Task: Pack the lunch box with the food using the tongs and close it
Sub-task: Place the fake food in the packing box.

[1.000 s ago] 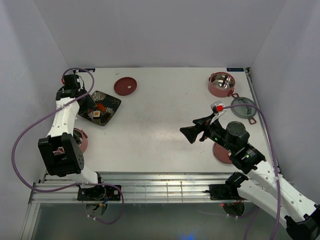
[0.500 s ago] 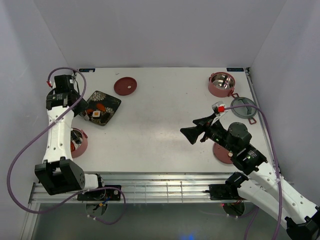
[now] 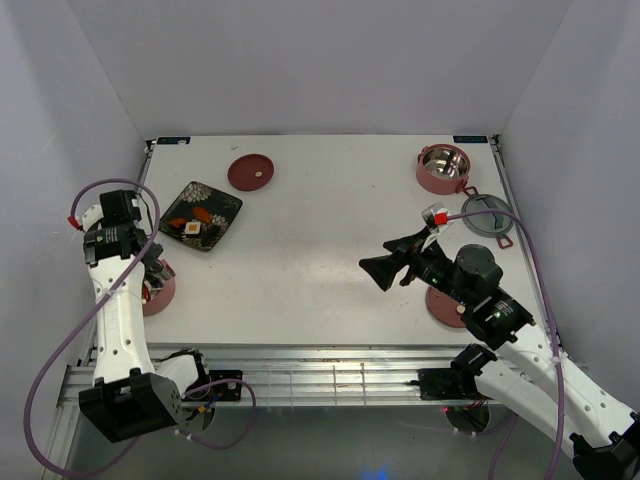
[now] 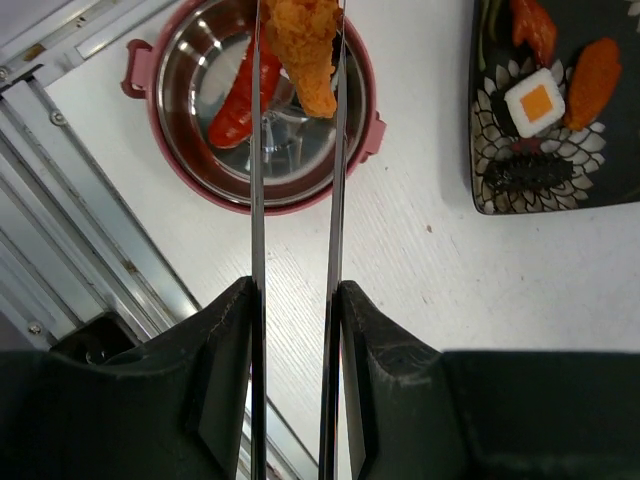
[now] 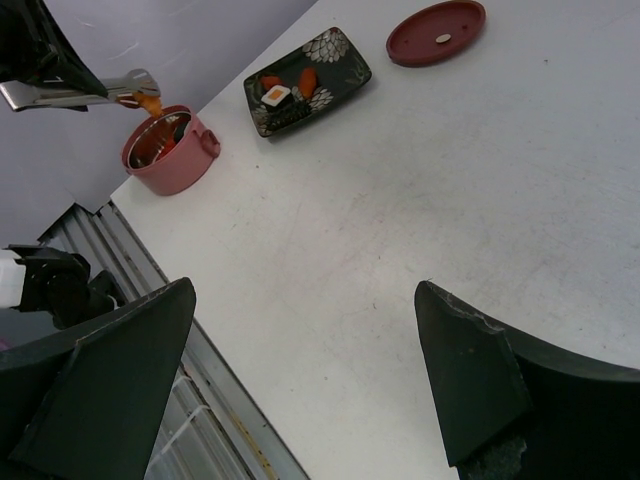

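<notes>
My left gripper [image 4: 293,290] is shut on the silver tongs [image 4: 255,200], whose two thin arms run forward from between the fingers. The tong tips pinch an orange fried piece of food [image 4: 310,50] just above a dusty-red lunch box tier [image 4: 185,95] that holds a red piece [image 4: 235,105]. From above, the left gripper [image 3: 150,265] hangs over this tier [image 3: 160,292] at the near left. More food, including a white roll [image 4: 537,100], lies on the dark floral plate [image 4: 610,170]. My right gripper [image 3: 395,258] is open and empty above mid-table.
A second tier [image 3: 443,168] stands at the back right, with a grey ringed lid [image 3: 488,217] beside it. One dark-red lid [image 3: 250,172] lies at the back, another [image 3: 445,305] under the right arm. The table's metal front rail [image 3: 300,365] runs close to the left tier.
The left arm has swung from the floral plate back toward the near-left tier, carrying the orange piece in the tongs. The right arm has stayed still.
</notes>
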`<state>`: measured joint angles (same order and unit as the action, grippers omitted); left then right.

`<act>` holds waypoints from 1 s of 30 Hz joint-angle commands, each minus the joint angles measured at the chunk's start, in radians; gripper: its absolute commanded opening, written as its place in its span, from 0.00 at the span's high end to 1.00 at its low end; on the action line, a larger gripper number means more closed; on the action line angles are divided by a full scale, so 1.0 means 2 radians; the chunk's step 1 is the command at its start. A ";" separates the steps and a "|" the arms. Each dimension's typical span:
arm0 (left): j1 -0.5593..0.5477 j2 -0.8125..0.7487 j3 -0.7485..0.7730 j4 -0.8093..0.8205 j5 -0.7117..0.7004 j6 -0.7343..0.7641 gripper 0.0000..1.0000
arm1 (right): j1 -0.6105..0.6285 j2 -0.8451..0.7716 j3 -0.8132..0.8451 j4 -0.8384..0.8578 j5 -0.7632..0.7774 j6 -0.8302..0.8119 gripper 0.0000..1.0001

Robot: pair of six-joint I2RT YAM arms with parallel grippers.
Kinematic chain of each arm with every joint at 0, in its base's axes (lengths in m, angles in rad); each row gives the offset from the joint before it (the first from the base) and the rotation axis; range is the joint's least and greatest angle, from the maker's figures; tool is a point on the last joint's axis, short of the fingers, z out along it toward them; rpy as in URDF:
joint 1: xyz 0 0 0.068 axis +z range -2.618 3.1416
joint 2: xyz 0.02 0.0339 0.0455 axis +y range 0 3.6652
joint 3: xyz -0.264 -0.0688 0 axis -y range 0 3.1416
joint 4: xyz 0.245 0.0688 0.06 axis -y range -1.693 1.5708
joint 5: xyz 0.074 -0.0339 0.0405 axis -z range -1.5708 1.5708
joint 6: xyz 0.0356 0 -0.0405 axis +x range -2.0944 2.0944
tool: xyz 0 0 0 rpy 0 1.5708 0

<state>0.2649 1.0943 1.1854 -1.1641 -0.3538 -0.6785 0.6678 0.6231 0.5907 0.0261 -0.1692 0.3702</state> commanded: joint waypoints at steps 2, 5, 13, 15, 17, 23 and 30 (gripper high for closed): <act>0.006 -0.029 -0.027 0.003 -0.033 -0.012 1.00 | 0.000 -0.002 -0.004 0.026 -0.011 0.004 0.04; 0.006 -0.024 -0.045 0.009 -0.033 -0.017 1.00 | 0.000 0.001 -0.003 0.025 -0.008 0.003 0.04; 0.006 -0.024 -0.057 0.019 -0.042 -0.014 1.00 | 0.000 -0.001 -0.002 0.022 -0.007 0.002 0.04; 0.006 -0.026 -0.063 0.018 -0.048 -0.023 0.97 | 0.001 -0.002 -0.002 0.023 -0.009 0.003 0.04; 0.006 -0.025 -0.070 0.011 -0.065 -0.031 0.95 | 0.001 -0.002 -0.002 0.023 -0.007 0.003 0.04; 0.006 -0.010 -0.080 0.005 -0.072 -0.040 0.94 | 0.001 -0.002 -0.002 0.024 -0.009 0.004 0.04; 0.007 -0.013 -0.078 0.008 -0.053 -0.026 0.68 | 0.001 -0.003 -0.002 0.023 -0.008 0.004 0.04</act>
<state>0.2733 1.0847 1.0203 -1.1599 -0.4568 -0.7399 0.6678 0.6281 0.5907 0.0265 -0.1764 0.3771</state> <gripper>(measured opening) 0.457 0.958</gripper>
